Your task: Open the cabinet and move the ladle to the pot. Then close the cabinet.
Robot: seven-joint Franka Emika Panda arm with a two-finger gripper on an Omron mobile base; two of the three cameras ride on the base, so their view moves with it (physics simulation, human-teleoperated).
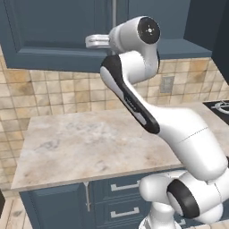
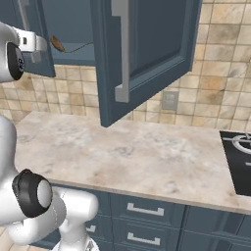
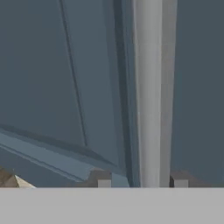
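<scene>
The cabinet's right door stands swung wide open, its silver bar handle facing out. Inside on the shelf lies the brown ladle, bowl to the left, thin handle running right. My gripper is up at the left door, to the left of the ladle. In the hand view the gripper is open, its tips on either side of that door's vertical silver handle; the right tip is close to the bar, the left one stands off. The pot is out of view.
A beige stone counter runs below the cabinet, with drawers under it. A black cooktop sits at the counter's right end. The open right door overhangs the middle of the counter. A wall outlet is on the tiled backsplash.
</scene>
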